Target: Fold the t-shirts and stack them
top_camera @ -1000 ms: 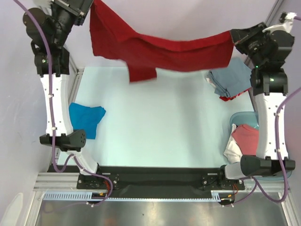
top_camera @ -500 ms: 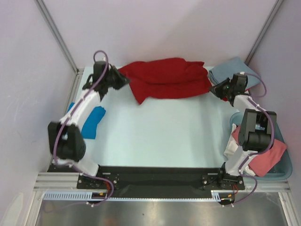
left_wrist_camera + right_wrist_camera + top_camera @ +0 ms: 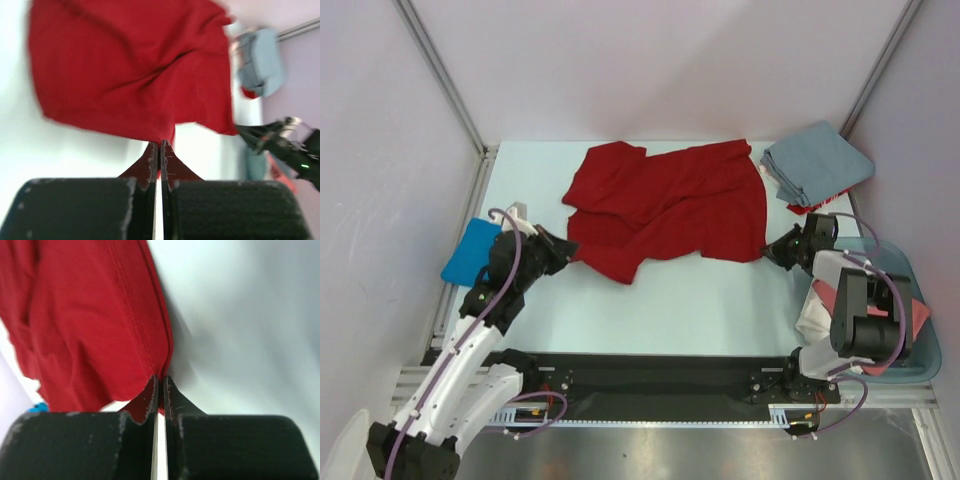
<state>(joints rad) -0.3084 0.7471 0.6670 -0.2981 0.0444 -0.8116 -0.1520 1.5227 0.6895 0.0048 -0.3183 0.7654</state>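
Though the red shirt lies spread on the far bench, it is rumpled and no fold is made. Left claw and right claw are each pinched tight on a near corner. Grey-blue shirt looks folded, far right. Blue shirt and tub pile not yet done.

I'm looking at the crimson t-shirt lying open but rumpled over the far half of the table, with one fold trailing toward the left edge and its hem reaching toward the right edge. The bright blue t-shirt is sitting flat at the left edge. The grey-blue t-shirt is resting folded in the far right corner. The salmon-pink t-shirt is showing crumpled by the near right corner.
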